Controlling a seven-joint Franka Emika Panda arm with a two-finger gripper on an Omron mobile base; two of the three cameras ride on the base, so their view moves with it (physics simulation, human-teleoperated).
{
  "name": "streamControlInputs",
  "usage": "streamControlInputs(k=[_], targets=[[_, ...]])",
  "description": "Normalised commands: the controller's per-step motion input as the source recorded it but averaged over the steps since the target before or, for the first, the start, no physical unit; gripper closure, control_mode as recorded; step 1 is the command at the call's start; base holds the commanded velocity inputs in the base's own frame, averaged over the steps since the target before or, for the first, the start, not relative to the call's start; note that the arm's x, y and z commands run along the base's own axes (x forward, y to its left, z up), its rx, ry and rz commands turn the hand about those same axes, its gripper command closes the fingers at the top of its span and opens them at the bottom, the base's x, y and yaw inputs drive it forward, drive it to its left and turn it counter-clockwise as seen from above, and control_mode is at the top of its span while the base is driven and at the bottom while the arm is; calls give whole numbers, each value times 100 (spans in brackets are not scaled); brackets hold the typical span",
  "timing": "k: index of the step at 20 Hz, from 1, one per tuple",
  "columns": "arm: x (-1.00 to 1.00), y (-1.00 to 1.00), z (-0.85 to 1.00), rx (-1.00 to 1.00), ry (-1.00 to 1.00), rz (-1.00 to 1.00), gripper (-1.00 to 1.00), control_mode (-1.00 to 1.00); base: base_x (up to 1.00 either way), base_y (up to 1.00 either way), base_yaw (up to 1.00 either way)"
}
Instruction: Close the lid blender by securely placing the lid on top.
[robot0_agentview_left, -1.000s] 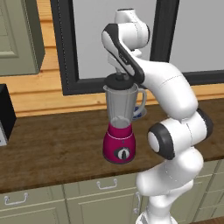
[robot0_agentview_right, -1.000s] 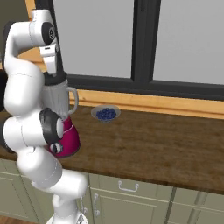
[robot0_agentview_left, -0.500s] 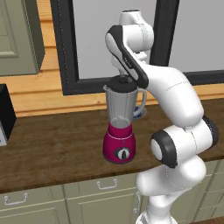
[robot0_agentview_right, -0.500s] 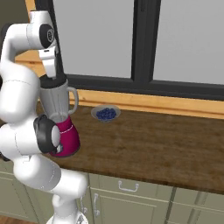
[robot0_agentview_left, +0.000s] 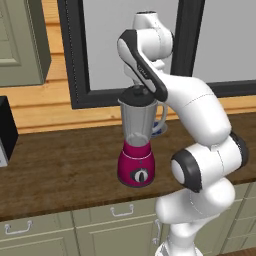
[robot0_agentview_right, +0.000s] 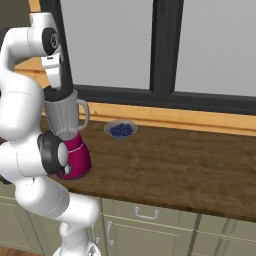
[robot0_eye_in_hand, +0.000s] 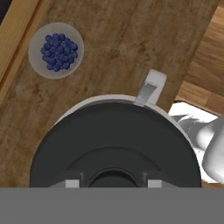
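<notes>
- End effector (robot0_agentview_left: 138, 91) right above the blender (robot0_agentview_left: 137, 145), pointing straight down, closed tight on the knob of the lid (robot0_eye_in_hand: 114, 148).
- Black round lid sitting on the mouth of the grey jar, covering it, with the jar handle (robot0_eye_in_hand: 151, 87) sticking out past its rim.
- Pink blender base on the brown wooden bench (robot0_agentview_right: 175, 170).
- Small bowl of blueberries (robot0_agentview_right: 120, 130) near the blender, by the window.

Lid (robot0_eye_in_hand: 116, 148) is sitting over the blender (robot0_eye_in_hand: 151, 89) jar mouth, its grey rim and handle showing past the black disc. Bowl of blueberries (robot0_eye_in_hand: 56, 50) is resting on the wooden counter (robot0_eye_in_hand: 127, 39), apart from the jar.
</notes>
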Motion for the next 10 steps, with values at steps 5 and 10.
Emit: streamControlInputs(k=[5,10], targets=[[0,18,-1,0,0,0,100,-100,0,0,0],[-3,-3,-20,3,1,0,100,-100,0,0,0]])
